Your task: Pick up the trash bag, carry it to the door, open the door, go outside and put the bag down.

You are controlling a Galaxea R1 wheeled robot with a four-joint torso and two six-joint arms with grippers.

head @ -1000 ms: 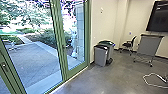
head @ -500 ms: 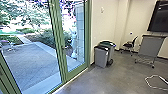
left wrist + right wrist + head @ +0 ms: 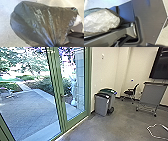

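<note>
- While the door [image 3: 58, 97] seems shut – green frame, glass panes – the bag [image 3: 37, 23] is indoors with the robot, dark and baggy, its folds drawn in to a point at the left gripper [image 3: 56, 45], whose fingers are closed on the gathered end.
- Through the door's glass, a paved yard [image 3: 30, 107], a path [image 3: 23, 86] leading away, and a bush [image 3: 46, 84].
- On the door itself, a handle [image 3: 62, 95] partway up the frame.
- Just right of the door, by the wall [image 3: 106, 72], two grey bins: one with a black lid [image 3: 101, 105], the other with a green lid [image 3: 108, 91], partly behind it.
- Well right of the door, a black chair [image 3: 130, 92].
- Past that, farther from the door, a grey panel [image 3: 152, 94] on wheels and a dark screen [image 3: 161, 65] above it.
- On the floor [image 3: 112, 127], well right of the door, a white cable [image 3: 149, 130] in a loop.
- Right gripper – I cannot tell its state; pale crinkled plastic [image 3: 101, 20] shows near that wrist.
</note>
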